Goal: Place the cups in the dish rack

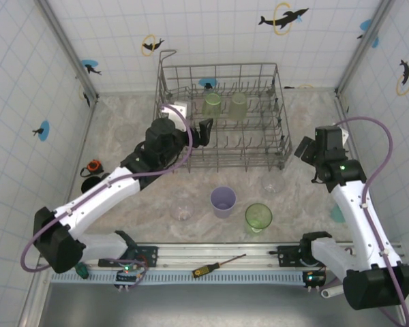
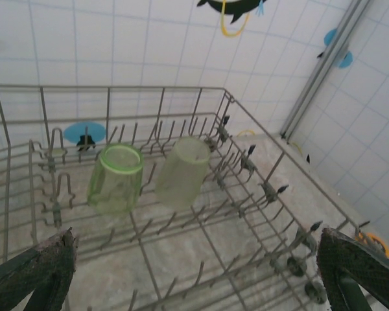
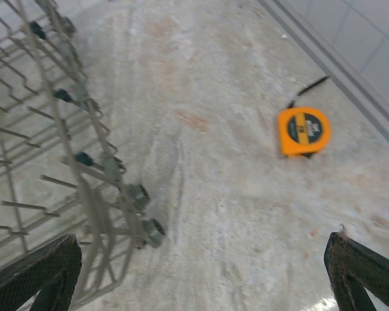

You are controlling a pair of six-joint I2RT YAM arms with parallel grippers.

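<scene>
Cups in rack: two pale green tumblers (image 2: 117,178) (image 2: 183,172) lean side by side on tines ahead of my left claw (image 1: 189,122).
Left claw: spread wide, empty, over the dish rack (image 2: 279,144).
Right claw (image 3: 201,272): spread wide, empty, rack corner at its left, orange tape measure (image 3: 303,131) ahead-right.
Loose cups: lavender cup (image 1: 223,201), green cup (image 1: 258,217) and two clear cups (image 1: 183,208) (image 1: 272,182) stand on the table behind both claws.

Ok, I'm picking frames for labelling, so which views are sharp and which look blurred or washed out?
Top external: evenly lit and sharp, though a clear cup barely stands out from the marbled table. Left wrist: the green cups in the dish rack are crisp. Right wrist: softer overall, and the label on the orange tape measure is unreadable.
</scene>
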